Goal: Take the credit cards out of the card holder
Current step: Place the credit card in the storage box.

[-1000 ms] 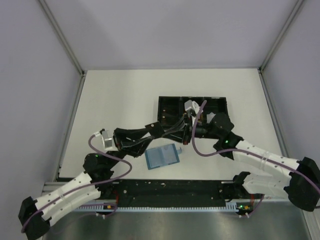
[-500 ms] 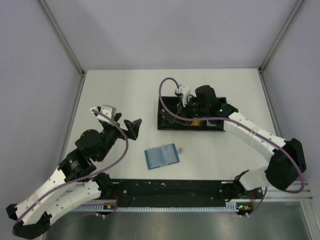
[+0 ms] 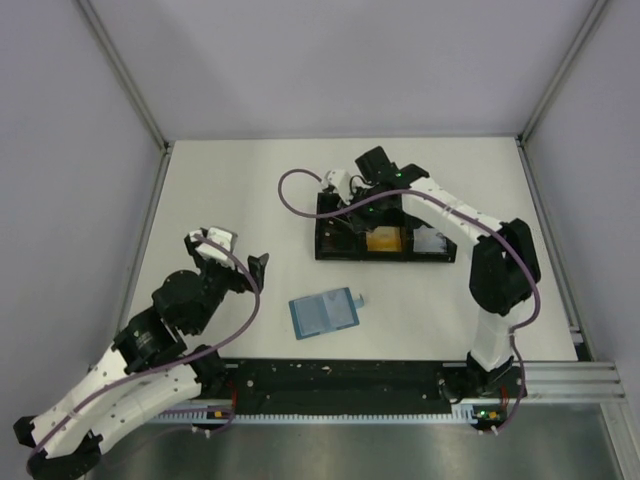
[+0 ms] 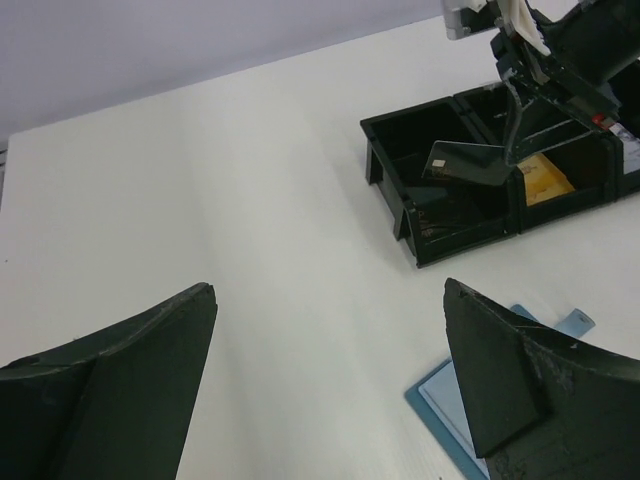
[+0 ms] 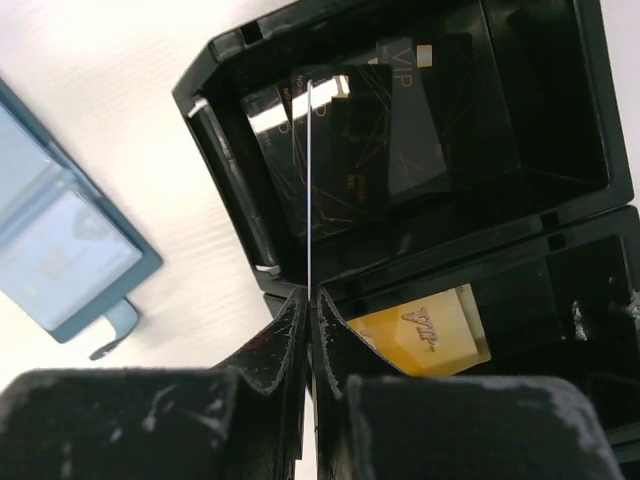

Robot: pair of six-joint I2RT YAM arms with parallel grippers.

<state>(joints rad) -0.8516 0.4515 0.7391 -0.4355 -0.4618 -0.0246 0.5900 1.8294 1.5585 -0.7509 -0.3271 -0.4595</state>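
Observation:
The teal-blue card holder (image 3: 324,313) lies open on the table, its light blue slots up; it also shows in the left wrist view (image 4: 440,395) and the right wrist view (image 5: 60,250). My right gripper (image 3: 360,208) (image 5: 311,295) is shut on a black credit card (image 4: 465,163), seen edge-on in its own view (image 5: 310,180), above the left compartment of the black tray (image 3: 400,256). At least one black card (image 5: 345,150) lies in that compartment. An orange-gold card (image 3: 383,240) (image 5: 425,335) lies in the middle one. My left gripper (image 3: 255,268) (image 4: 330,300) is open and empty, left of the holder.
Silvery-white cards lie in the tray's right compartment. The tray (image 4: 460,228) (image 5: 222,160) stands behind the holder, toward the back of the white table. Grey walls enclose the table on three sides.
Both grippers have left the card holder. My right gripper carried the black card back over the tray's left compartment. My left arm pulled back to the left, open.

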